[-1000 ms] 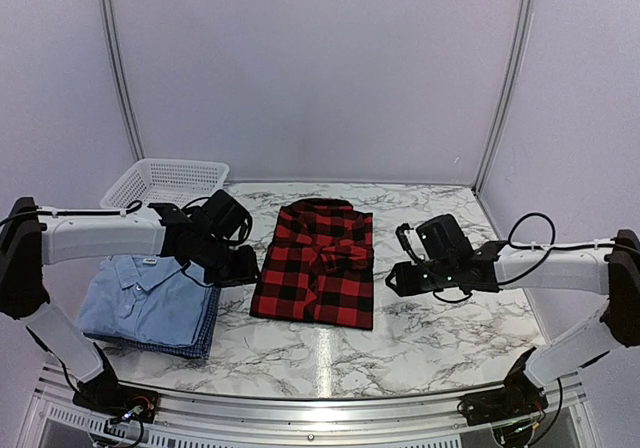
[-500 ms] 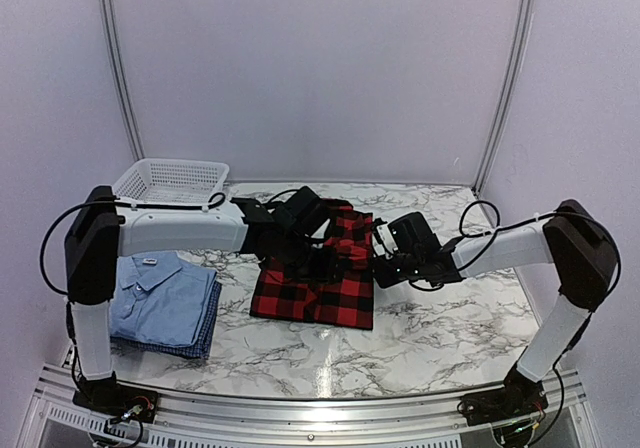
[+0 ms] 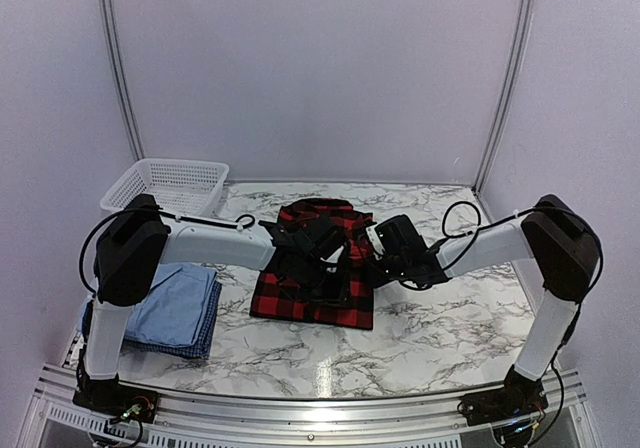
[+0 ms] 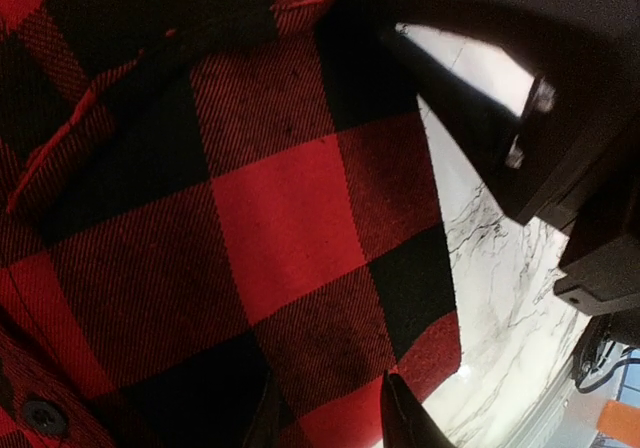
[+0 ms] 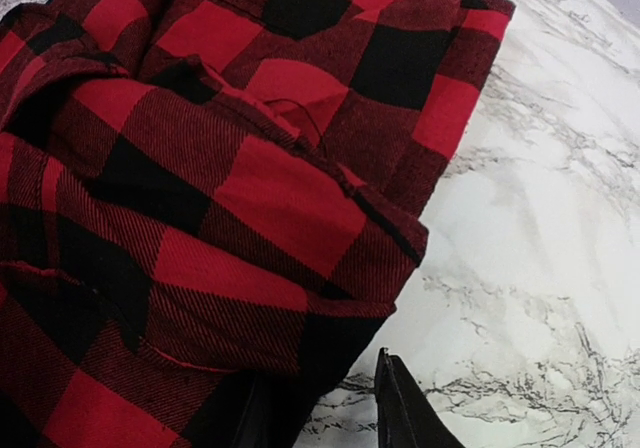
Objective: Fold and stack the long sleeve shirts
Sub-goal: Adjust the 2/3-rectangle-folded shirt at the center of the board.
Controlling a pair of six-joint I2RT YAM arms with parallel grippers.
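Over on the plaid shirt (image 3: 312,306), both arms have swung in from either side within the last second. Left gripper (image 4: 333,423) sits over its lower front and right gripper (image 5: 320,418) at its right side edge, with cloth between fairly narrow fingers; I honestly can't tell if they've bitten yet. Blue shirts (image 3: 170,308) are stacked left of it, so I reckon this folded one goes there next.

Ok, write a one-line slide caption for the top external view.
Left end effector and right end effector at the folded plaid shirt; blue shirts stacked at left.
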